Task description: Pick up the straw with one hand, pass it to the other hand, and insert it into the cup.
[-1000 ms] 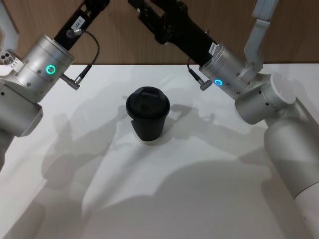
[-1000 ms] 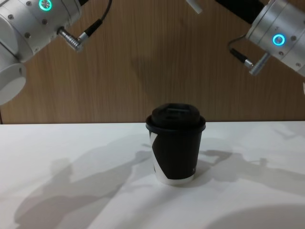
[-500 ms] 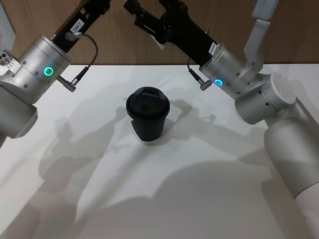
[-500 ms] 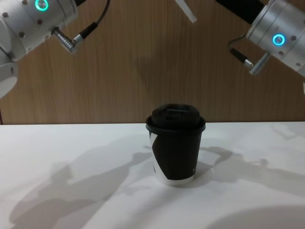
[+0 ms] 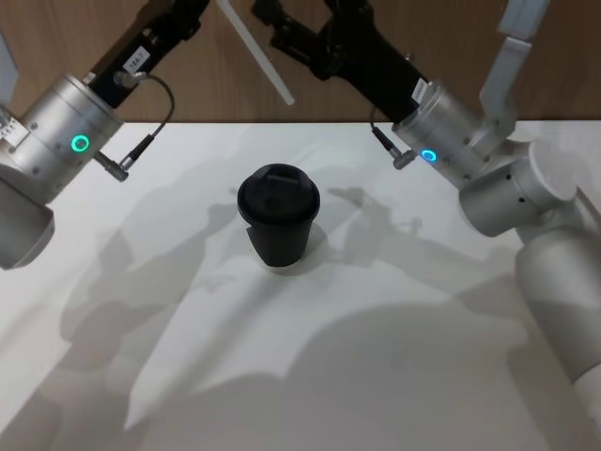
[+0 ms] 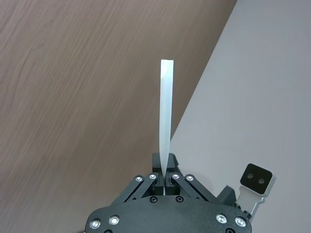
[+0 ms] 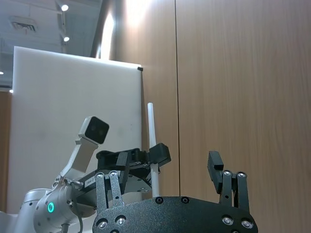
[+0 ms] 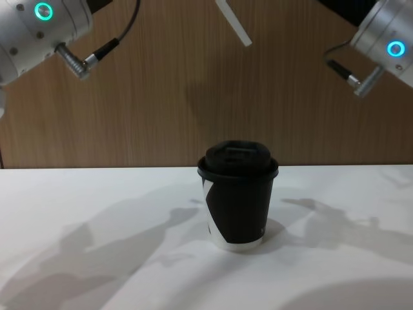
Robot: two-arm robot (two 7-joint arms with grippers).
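The white straw (image 5: 255,52) hangs slanted in the air above and behind the cup (image 5: 278,225). My left gripper (image 6: 164,172) is shut on it partway along; its black body (image 5: 183,14) reaches the top edge of the head view. The straw's lower end (image 8: 233,22) points down toward the cup (image 8: 239,200), well above its lid. My right gripper (image 5: 282,26) stands open just right of the straw, not touching it. From the right wrist, its own fingers (image 7: 228,177) are spread wide, with the straw (image 7: 152,136) beyond them. The black lidded cup stands upright on the white table (image 5: 310,376).
A wooden wall (image 8: 161,97) rises behind the table. Both silver forearms with teal rings (image 5: 80,144) (image 5: 429,155) hang over the table's left and right sides. Thin black cables (image 5: 150,103) loop off the wrists.
The right gripper has drawn back to the right, off the straw. The straw stays with the left gripper and shows longer, lower and more to the left. The left forearm has shifted left.
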